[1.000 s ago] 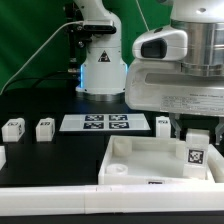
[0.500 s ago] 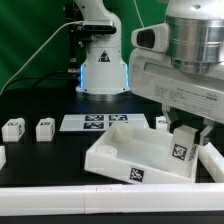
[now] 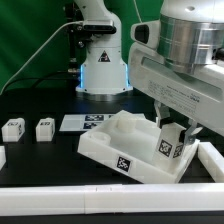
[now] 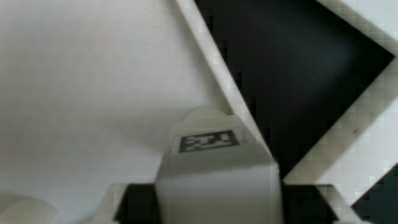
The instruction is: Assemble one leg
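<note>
The gripper (image 3: 172, 135) is hanging low at the exterior view's right, and its fingers are clenching a white leg in one corner of the tabletop (image 3: 120, 150), the big white tray-like piece with a tag on its near wall. The tabletop is sitting turned on the black table (image 3: 40, 155), one corner pointing to the near left. In the wrist view a white rim (image 4: 217, 80) is slanting down to the right towards the fingers, with a tagged face (image 4: 210, 140) close to them.

One leg is in the grip. Two legs are standing at the exterior view's left, well apart from the tabletop: one leg (image 3: 12, 128) farthest left and a second leg (image 3: 44, 128) just beside it. A third small white block (image 3: 2, 157) is peeking in at the left edge, cut off. Each leg is a small white upright block, taller than wide, with a black-and-white square tag on the face turned to the camera. They look hard, light and smooth.

The risks, as I judge them: the tabletop is being pushed by the leg in the grip, so it may pivot or slip and end up skewed. Its far left corner is already covering part of the marker board (image 3: 90, 121), and more sliding could push further over it. A wide swing to the left might knock a leg over, since the blocks are narrow and light.
</note>
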Robot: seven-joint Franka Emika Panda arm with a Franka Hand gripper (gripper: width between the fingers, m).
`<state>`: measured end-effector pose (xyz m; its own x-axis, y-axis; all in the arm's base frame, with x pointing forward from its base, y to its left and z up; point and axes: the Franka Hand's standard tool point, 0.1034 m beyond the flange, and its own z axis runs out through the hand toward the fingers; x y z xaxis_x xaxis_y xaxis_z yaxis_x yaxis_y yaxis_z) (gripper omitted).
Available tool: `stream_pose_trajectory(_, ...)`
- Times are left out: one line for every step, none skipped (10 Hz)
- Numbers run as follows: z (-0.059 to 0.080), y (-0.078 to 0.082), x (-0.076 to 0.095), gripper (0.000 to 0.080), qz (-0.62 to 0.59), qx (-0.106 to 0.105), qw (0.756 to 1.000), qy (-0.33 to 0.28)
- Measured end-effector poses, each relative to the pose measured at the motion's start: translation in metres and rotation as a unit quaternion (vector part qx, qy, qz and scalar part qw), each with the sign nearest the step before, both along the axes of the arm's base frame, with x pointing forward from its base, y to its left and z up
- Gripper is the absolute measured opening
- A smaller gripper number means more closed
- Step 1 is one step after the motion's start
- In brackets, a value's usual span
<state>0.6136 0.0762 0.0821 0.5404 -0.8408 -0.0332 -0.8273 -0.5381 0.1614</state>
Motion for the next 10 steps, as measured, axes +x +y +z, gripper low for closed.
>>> stream_pose_trajectory(-0.0013,0.0000,-0.0005,0.0311,0.000,0.000,1.000,0.001)
stream_pose_trajectory(-0.0021,0.0003,-0.0008,0.0496,0.000,0.000,1.000,0.001)
stream_pose_trajectory(-0.0026,0.0005,-0.0010,0.0599,0.000,0.000,1.000,0.002)
stream_pose_trajectory(-0.0031,0.0012,-0.0013,0.0599,0.001,0.000,1.000,0.002)
stream_pose_trajectory(-0.0036,0.0020,-0.0015,0.0639,0.000,-0.001,1.000,0.002)
stream_pose_trajectory(-0.0039,0.0036,-0.0016,0.0647,0.001,-0.001,1.000,0.002)
stream_pose_trajectory(-0.0040,0.0036,-0.0017,0.0647,0.001,-0.001,1.000,0.002)
stream_pose_trajectory(-0.0043,0.0037,-0.0018,0.0647,0.002,-0.001,1.000,0.002)
stream_pose_trajectory(-0.0046,0.0036,-0.0019,0.0649,0.002,-0.001,1.000,0.003)
stream_pose_trajectory(-0.0049,0.0036,-0.0020,0.0649,0.002,-0.001,1.000,0.003)
